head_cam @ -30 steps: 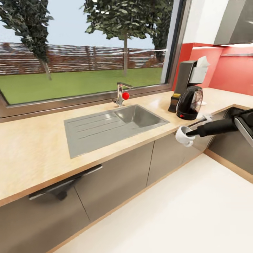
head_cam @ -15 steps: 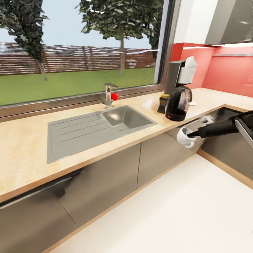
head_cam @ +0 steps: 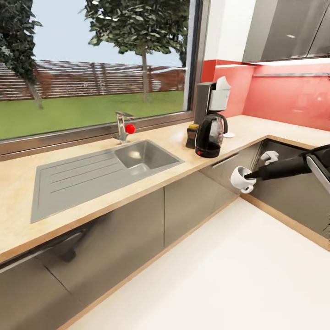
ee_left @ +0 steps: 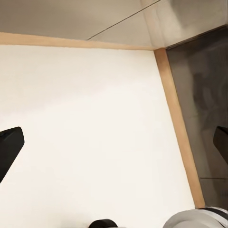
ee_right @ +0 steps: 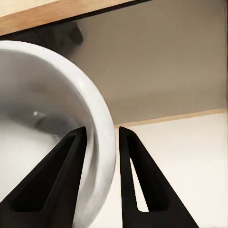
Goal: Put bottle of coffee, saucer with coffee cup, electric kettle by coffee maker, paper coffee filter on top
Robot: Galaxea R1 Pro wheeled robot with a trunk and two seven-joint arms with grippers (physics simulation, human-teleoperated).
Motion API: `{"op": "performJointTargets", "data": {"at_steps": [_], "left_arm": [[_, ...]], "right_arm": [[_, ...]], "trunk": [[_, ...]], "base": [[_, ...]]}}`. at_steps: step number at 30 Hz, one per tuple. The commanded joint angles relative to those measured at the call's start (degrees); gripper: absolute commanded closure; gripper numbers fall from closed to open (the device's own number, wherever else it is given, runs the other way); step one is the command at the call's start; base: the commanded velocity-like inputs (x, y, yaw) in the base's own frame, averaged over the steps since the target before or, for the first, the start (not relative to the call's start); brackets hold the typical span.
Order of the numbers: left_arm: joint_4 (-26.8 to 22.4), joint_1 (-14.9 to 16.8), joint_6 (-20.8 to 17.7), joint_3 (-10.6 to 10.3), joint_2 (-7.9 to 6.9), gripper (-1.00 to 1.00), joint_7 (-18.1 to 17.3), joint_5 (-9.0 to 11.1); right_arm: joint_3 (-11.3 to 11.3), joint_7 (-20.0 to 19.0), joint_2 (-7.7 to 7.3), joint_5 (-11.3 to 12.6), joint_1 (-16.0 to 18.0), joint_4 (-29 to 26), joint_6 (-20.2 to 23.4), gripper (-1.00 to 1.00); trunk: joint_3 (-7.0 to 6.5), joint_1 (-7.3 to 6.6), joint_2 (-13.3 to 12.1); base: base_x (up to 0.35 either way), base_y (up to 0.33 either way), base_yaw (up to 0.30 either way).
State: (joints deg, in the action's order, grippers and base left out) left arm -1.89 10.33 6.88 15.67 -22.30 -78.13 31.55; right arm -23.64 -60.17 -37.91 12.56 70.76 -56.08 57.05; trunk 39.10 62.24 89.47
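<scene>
Coffee cup is carried in the right gripper, held out over the floor in front of the dark cabinets, below the surface edge. Fingers are clamped on the cup wall, one inside, one outside: a rim pinch that likely suits a thin wall. Saucer lies behind the electric kettle, beside the coffee maker. Left gripper: fingers apart, empty, over the floor.

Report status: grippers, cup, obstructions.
Right gripper shut on small white coffee cup, held over floor, short of pale beige countertop. Left jaws wide open. Rounded dark electric kettle stands before the white saucer.
</scene>
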Motion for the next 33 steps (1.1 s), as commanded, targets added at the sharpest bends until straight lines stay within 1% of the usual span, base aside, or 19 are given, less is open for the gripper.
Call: {"op": "performJointTargets", "data": {"at_steps": [1, 5, 6, 7, 9, 10, 12, 13, 14, 15, 16, 17, 18, 19, 21, 22, 24, 33], "left_arm": [[0.05, 0.04, 0.59, 0.45, -0.01, -1.00, -0.09, -0.44], [0.05, 0.04, 0.61, 0.28, 0.14, -1.00, -0.02, -0.44], [0.02, 0.04, 0.60, 0.06, 0.57, -1.00, 0.20, -0.44], [-0.23, 0.04, 0.63, -0.10, 1.74, -1.00, 1.53, -0.42], [-0.96, 0.04, 0.65, -0.20, 2.92, -1.00, 3.42, -0.41], [-6.39, 0.04, 0.54, -0.28, 6.10, -1.00, 9.03, -0.40], [-11.54, 0.04, 0.12, -0.32, 8.50, -1.00, 14.12, -0.44], [-12.72, 0.04, -0.20, -0.33, 9.10, -1.00, 15.46, -0.46], [-16.81, 0.04, -2.05, -0.35, 10.89, -1.00, 19.39, -0.49], [-18.30, 0.04, -2.79, -0.36, 11.43, -1.00, 20.57, -0.50], [-21.32, 0.04, -4.26, -0.36, 12.42, -1.00, 22.90, -0.52], [-22.86, 0.04, -5.02, -0.36, 12.83, -1.00, 24.08, -0.54], [-25.81, 0.04, -6.68, -0.35, 13.41, -1.00, 26.26, -0.57], [-28.58, 0.04, -8.73, -0.31, 13.80, -1.00, 28.27, -0.58], [-30.51, 0.04, -10.47, -0.27, 14.09, -1.00, 29.91, -0.62], [-31.76, 0.04, -11.58, -0.16, 14.49, -1.00, 31.22, -0.65], [-33.04, 0.04, -12.82, 0.05, 15.00, -1.00, 32.66, -0.68], [-33.75, 0.04, -13.70, 0.20, 15.35, -1.00, 33.52, -0.70]], "right_arm": [[-0.18, 0.05, -0.06, 0.27, 0.08, 0.00, 0.26, 1.00], [-0.18, 0.05, -0.06, 0.27, 0.08, 0.00, 0.26, 1.00], [-0.18, 0.05, -0.06, 0.27, 0.08, 0.00, 0.26, 1.00], [-0.18, 0.05, -0.06, 0.31, 0.08, -0.01, 0.23, 1.00], [-0.18, 0.05, -0.06, 0.33, 0.08, -0.01, 0.21, 1.00], [-0.18, 0.05, -0.06, 0.35, 0.08, -0.01, 0.18, 1.00], [-0.18, 0.05, -0.06, 0.36, 0.08, -0.01, 0.18, 1.00], [-0.18, 0.05, -0.06, 0.36, 0.08, -0.03, 0.17, 1.00], [-0.18, 0.05, -0.06, 0.36, 0.10, -0.04, 0.17, 1.00], [-0.18, 0.05, -0.06, 0.36, 0.09, -0.05, 0.17, 1.00], [-0.18, 0.05, -0.06, 0.36, 0.09, -0.05, 0.17, 1.00], [-0.18, 0.05, -0.06, 0.36, 0.09, -0.04, 0.17, 1.00], [-0.18, 0.05, -0.06, 0.36, 0.09, -0.04, 0.17, 1.00], [-0.15, 0.05, -0.06, 0.36, 0.09, -0.04, 0.17, 1.00], [-0.15, 0.05, -0.06, 0.36, 0.09, -0.04, 0.17, 1.00], [-0.13, 0.05, -0.06, 0.36, 0.09, -0.04, 0.17, 1.00], [-0.12, 0.05, -0.06, 0.36, 0.08, -0.01, 0.17, 1.00], [-0.11, 0.02, -0.06, 0.36, 0.10, -0.02, 0.18, 1.00]], "trunk": [[0.01, 0.00, 0.03], [-0.06, 0.00, 0.03], [-0.06, 0.00, 0.03], [-0.07, 0.00, 0.03], [-0.07, 0.00, 0.03], [-0.07, 0.00, 0.03], [-0.07, 0.00, 0.03], [-0.07, 0.00, 0.03], [-0.07, 0.00, 0.03], [-0.07, 0.00, 0.03], [-0.07, 0.00, 0.03], [-0.07, 0.00, 0.03], [-0.07, 0.00, 0.03], [-0.07, 0.00, 0.03], [-0.07, 0.00, 0.03], [-0.07, 0.00, 0.03], [-0.07, 0.00, 0.03], [-0.07, 0.00, 0.03]], "base": [[0.045, -0.041, -0.141], [0.124, -0.137, -0.060], [0.125, -0.108, -0.019], [0.080, -0.069, -0.012], [0.058, -0.050, -0.009], [0.017, -0.014, -0.003], [0.009, -0.008, -0.001], [0.006, -0.005, -0.001], [0.003, -0.002, 0.000], [0.002, -0.002, 0.000], [0.001, -0.001, 0.000], [0.001, -0.001, 0.000], [0.000, 0.000, 0.000], [0.000, 0.000, 0.000], [0.000, 0.000, 0.000], [0.000, 0.000, -0.012], [0.000, 0.000, -0.117], [0.009, -0.007, -0.239]]}}
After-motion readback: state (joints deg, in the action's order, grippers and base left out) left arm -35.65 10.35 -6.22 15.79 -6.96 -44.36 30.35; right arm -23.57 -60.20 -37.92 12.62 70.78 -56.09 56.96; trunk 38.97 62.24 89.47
